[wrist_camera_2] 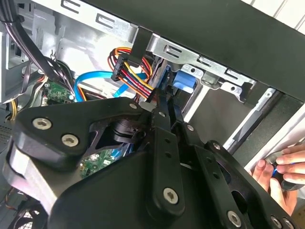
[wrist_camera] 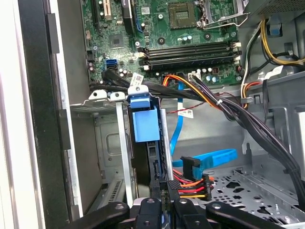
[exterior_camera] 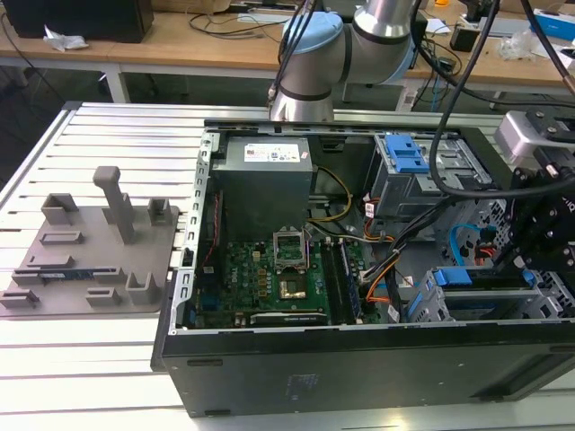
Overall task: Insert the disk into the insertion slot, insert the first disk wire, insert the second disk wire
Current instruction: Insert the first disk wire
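Note:
The disk (wrist_camera: 143, 164) sits edge-on in the insertion slot (wrist_camera: 121, 143), its blue carrier tab (wrist_camera: 144, 121) at the open end; in the exterior view the disk (exterior_camera: 481, 303) lies in the low cage at the case's right. My gripper (wrist_camera: 167, 190) is shut on the black plug of a disk wire (wrist_camera: 193, 185) with red, yellow and orange strands, held right at the disk's end. In the second wrist view the gripper (wrist_camera_2: 164, 102) pinches that same wire bundle (wrist_camera_2: 136, 76). A blue flat disk wire (wrist_camera: 209, 160) hangs loose beside it, its plug free.
The motherboard (exterior_camera: 269, 274) and power supply (exterior_camera: 265, 184) fill the case's left. A taller bay with a blue lever (exterior_camera: 409, 166) stands behind. Black cable bundles (wrist_camera: 257, 124) cross near the gripper. A person's hand (wrist_camera_2: 279, 171) is outside the case wall. A grey parts fixture (exterior_camera: 90, 251) lies on the table.

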`<action>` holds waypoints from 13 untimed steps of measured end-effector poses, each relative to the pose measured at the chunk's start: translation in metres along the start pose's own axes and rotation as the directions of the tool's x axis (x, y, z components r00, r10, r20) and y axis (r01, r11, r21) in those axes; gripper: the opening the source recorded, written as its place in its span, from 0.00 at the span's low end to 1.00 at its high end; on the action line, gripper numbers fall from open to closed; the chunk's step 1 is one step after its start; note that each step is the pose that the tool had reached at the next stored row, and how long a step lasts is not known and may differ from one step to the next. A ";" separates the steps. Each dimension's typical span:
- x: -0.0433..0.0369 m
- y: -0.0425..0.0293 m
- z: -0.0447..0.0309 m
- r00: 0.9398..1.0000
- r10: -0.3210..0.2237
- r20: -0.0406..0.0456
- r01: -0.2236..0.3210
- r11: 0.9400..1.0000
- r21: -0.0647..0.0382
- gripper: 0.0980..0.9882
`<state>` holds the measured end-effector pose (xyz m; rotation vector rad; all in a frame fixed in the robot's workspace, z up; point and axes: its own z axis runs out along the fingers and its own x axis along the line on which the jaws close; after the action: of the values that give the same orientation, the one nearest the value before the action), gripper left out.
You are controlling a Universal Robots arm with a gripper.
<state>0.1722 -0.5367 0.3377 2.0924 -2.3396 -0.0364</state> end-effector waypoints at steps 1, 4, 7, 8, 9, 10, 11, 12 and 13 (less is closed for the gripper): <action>0.0000 0.0000 0.0004 1.000 0.000 0.000 0.000 1.000 0.000 0.08; 0.0001 0.0000 0.0014 1.000 0.000 0.000 0.000 1.000 0.000 0.08; 0.0000 0.0001 -0.0009 1.000 0.000 0.001 0.000 1.000 0.000 0.09; -0.0001 0.0001 -0.0033 1.000 0.000 0.000 0.000 1.000 0.000 0.16; -0.0001 0.0002 -0.0049 1.000 0.000 0.000 0.000 1.000 0.000 0.16; -0.0002 0.0002 -0.0074 1.000 0.000 0.000 0.000 1.000 0.000 0.16; -0.0004 0.0003 -0.0090 1.000 0.000 0.000 0.000 1.000 0.000 0.16; -0.0007 0.0004 -0.0113 1.000 0.000 0.000 0.000 1.000 0.000 0.16; -0.0008 0.0004 -0.0130 1.000 0.000 0.000 0.000 1.000 0.000 0.16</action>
<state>0.1721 -0.5361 0.3507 2.0924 -2.3398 -0.0367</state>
